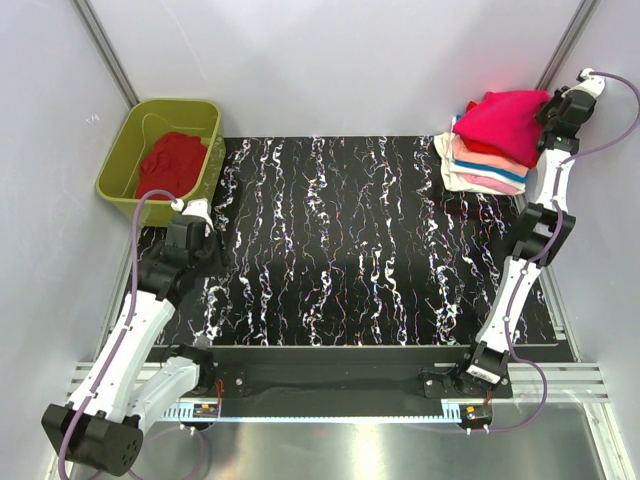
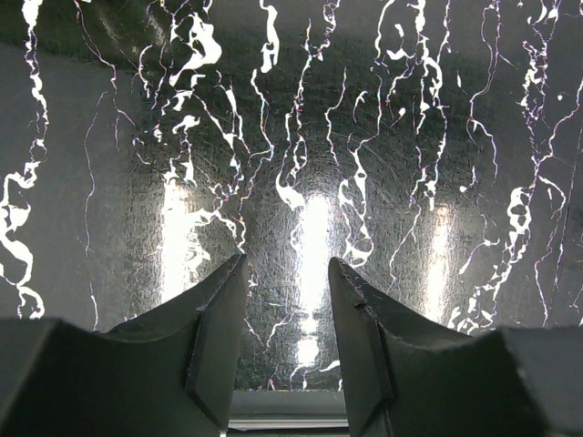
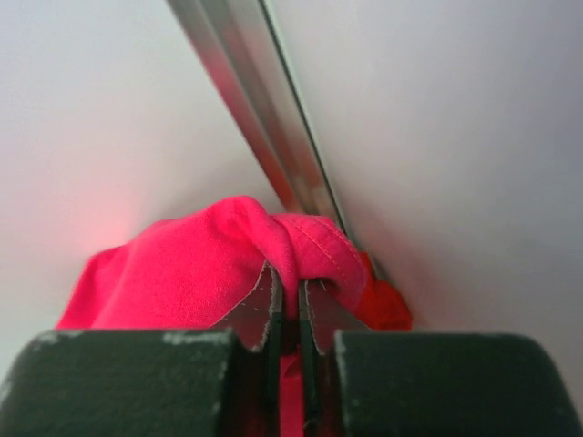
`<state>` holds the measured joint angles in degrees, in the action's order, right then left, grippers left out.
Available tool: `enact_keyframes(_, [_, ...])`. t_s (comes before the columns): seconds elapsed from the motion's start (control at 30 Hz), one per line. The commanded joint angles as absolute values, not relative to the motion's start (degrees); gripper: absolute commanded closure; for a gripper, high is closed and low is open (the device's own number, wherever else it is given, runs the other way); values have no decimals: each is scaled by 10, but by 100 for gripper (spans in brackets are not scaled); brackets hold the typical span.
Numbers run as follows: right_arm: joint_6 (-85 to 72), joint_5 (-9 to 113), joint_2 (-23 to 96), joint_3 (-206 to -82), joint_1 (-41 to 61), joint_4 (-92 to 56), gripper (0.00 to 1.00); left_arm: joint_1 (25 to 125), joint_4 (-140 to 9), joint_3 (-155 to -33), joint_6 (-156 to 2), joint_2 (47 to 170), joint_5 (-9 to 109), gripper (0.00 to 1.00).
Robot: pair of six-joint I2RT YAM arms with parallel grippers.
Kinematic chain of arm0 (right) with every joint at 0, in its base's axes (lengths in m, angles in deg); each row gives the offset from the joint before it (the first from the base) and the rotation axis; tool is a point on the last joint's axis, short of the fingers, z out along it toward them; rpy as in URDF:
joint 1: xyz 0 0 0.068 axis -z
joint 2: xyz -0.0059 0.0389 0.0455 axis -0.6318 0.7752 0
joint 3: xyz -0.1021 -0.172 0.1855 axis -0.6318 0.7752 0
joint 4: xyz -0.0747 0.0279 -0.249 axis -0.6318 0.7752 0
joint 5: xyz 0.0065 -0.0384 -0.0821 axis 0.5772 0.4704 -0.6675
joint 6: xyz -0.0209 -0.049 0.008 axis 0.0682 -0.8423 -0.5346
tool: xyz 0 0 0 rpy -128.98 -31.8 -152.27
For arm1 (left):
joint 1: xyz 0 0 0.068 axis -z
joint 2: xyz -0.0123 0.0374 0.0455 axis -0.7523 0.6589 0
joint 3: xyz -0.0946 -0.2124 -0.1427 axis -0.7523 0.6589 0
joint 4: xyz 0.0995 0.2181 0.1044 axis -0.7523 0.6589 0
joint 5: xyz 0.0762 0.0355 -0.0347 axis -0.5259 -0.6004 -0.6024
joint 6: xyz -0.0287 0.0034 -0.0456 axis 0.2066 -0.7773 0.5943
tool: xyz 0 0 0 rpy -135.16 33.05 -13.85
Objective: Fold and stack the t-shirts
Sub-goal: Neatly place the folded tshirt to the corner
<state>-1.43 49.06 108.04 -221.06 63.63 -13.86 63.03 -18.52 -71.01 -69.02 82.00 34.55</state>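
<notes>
A folded magenta-pink t-shirt [image 1: 510, 122] lies on top of a stack of folded tees [image 1: 478, 168] (pale pink, white, a blue stripe) at the far right of the mat. My right gripper [image 1: 549, 108] is shut on that magenta shirt's right edge; in the right wrist view the cloth [image 3: 196, 273] bunches over the closed gripper [image 3: 290, 280]. A red t-shirt [image 1: 170, 162] lies crumpled in the olive-green tub [image 1: 125, 155]. My left gripper [image 1: 198, 212] hovers open and empty over the mat, near the tub; it also shows open in the left wrist view [image 2: 287, 273].
The black marbled mat [image 1: 350, 250] covers the table. White enclosure walls and metal corner posts [image 3: 264, 109] stand close behind the stack and the tub. A metal rail runs along the near edge by the arm bases.
</notes>
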Motion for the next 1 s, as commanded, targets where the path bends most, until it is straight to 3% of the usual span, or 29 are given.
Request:
enact_keyframes(0.0, [24,387,1113,-2186,668,-140,88,629,-209,-706,-687,824,332,55])
enact_keyframes(0.13, [20,359,1128,-2176,668,-114,70,629,-211,-706,-687,825,334,55])
enact_keyframes(0.4, [-11,251,1087,-2124,667,-89,17,628,-213,-705,-687,811,336,55])
enact_keyframes(0.7, [-4,147,978,-1979,696,-78,7,629,-215,-703,-688,776,342,54])
enact_keyframes(0.83, [67,192,940,-1961,726,-38,0,629,-217,-701,-687,760,345,54])
enact_keyframes(0.97, [91,254,885,-1966,735,-60,0,630,-219,-699,-687,745,346,53])
